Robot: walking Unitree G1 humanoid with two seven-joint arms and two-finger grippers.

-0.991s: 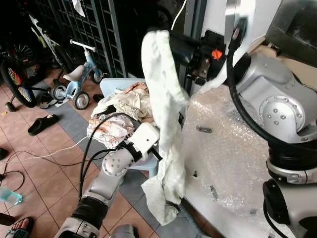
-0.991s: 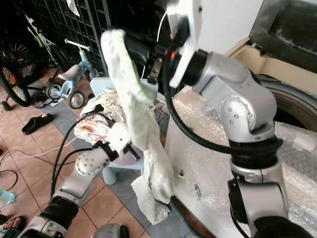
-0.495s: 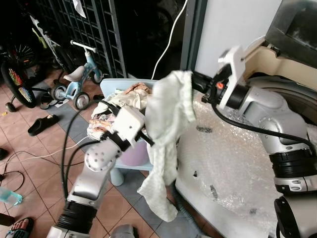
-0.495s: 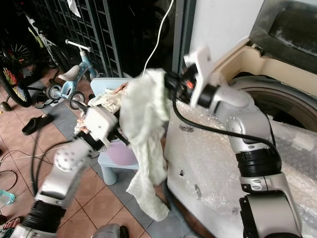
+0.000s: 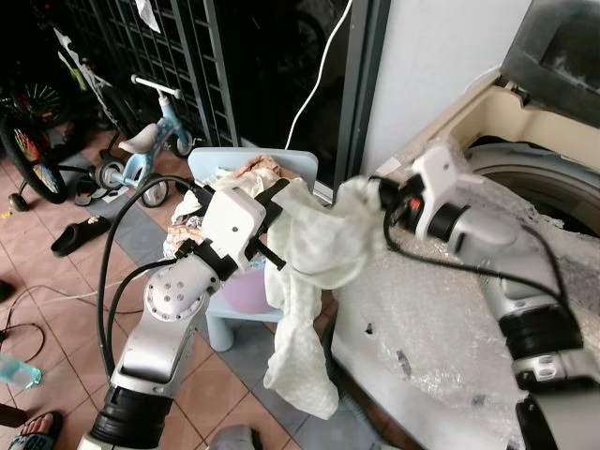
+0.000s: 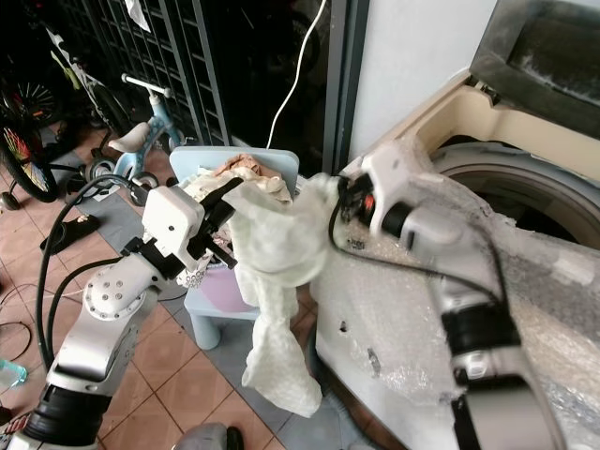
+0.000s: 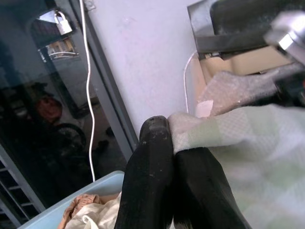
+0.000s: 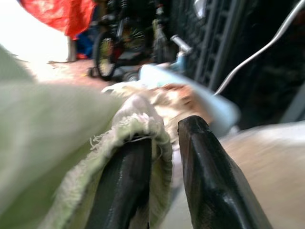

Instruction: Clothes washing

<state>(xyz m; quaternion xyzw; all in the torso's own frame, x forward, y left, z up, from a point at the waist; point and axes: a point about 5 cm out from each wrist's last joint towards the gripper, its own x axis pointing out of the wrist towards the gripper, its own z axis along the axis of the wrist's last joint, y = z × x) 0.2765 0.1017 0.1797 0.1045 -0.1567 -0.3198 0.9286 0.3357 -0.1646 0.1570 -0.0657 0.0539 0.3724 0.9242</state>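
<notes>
We carry the pale towel (image 5: 319, 258), pinched by left tool (image 7: 172, 143) and right tool (image 8: 164, 138), beside the light blue chair.

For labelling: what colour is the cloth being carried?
Pale green cloth, clearest in the right eye view.

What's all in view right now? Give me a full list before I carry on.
towel: one, pale green, stretched between both grippers, tail hanging toward the floor.
small chair: one, light blue, heaped with clothes, beside the washer.
washing machine: one, cream, lid up, bubble wrap on its front.
tricycle: one, blue-white, by the dark grille.
sandal: one, black, on the tiles.
left gripper: shut on the towel's corner.
right gripper: pinching the towel's frayed edge.
</notes>
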